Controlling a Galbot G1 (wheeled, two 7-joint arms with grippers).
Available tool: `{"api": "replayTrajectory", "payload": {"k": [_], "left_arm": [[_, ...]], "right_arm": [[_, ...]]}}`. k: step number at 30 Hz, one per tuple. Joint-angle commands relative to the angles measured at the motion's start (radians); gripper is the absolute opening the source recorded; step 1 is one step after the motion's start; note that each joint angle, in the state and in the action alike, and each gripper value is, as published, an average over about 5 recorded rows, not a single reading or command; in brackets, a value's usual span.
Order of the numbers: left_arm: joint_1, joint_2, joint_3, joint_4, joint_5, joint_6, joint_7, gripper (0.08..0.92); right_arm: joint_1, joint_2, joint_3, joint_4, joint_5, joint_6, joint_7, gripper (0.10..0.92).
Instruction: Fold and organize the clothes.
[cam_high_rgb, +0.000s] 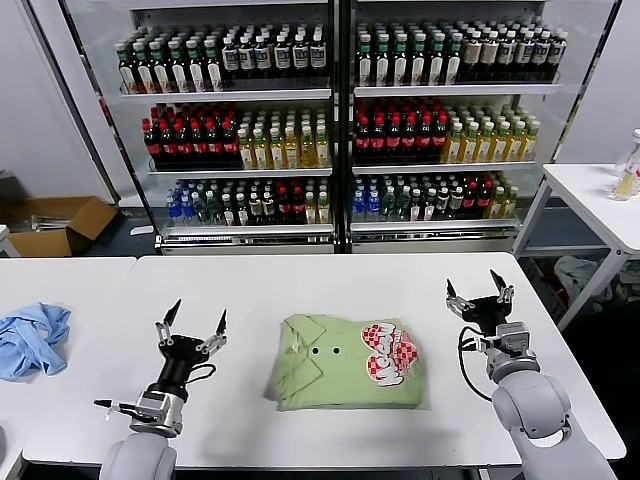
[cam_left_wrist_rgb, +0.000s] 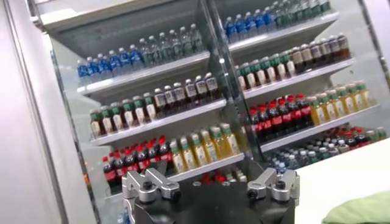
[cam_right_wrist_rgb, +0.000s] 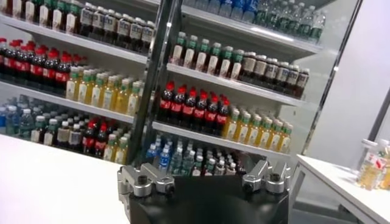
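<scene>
The light green polo shirt (cam_high_rgb: 345, 362) lies folded into a compact rectangle on the white table (cam_high_rgb: 300, 280), collar to the left, dark buttons up, red-and-white checkered graphic on its right part. A corner of it shows in the left wrist view (cam_left_wrist_rgb: 359, 209). My left gripper (cam_high_rgb: 196, 320) is open and empty, raised and pointing level forward, left of the shirt. My right gripper (cam_high_rgb: 478, 285) is open and empty, raised and pointing level forward, right of the shirt. Neither touches the shirt.
A crumpled light blue cloth (cam_high_rgb: 32, 338) lies on the table's far left. Drink coolers full of bottles (cam_high_rgb: 335, 120) stand behind the table. A side table (cam_high_rgb: 600, 200) with a bottle stands at the right. A cardboard box (cam_high_rgb: 60, 222) sits on the floor at the left.
</scene>
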Motion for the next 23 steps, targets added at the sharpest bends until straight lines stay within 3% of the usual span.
{"api": "replayTrajectory", "payload": {"k": [1, 7, 13, 23], "left_arm": [[-0.027, 0.052, -0.001, 0.034, -0.025, 0.024, -0.007, 0.823], [-0.045, 0.034, -0.018, 0.047, -0.029, 0.006, -0.002, 0.823], [-0.028, 0.013, -0.016, 0.025, -0.028, -0.014, -0.001, 0.823], [-0.054, 0.038, -0.01, 0.002, -0.112, -0.059, 0.005, 0.823]], "right_arm": [[-0.008, 0.004, -0.005, -0.029, -0.064, 0.064, -0.03, 0.823], [-0.008, 0.003, -0.034, -0.091, -0.188, 0.165, -0.004, 0.823], [-0.048, -0.006, -0.019, -0.066, -0.166, 0.167, -0.019, 0.823], [-0.05, -0.004, 0.007, -0.037, -0.152, 0.192, -0.053, 0.823]]}}
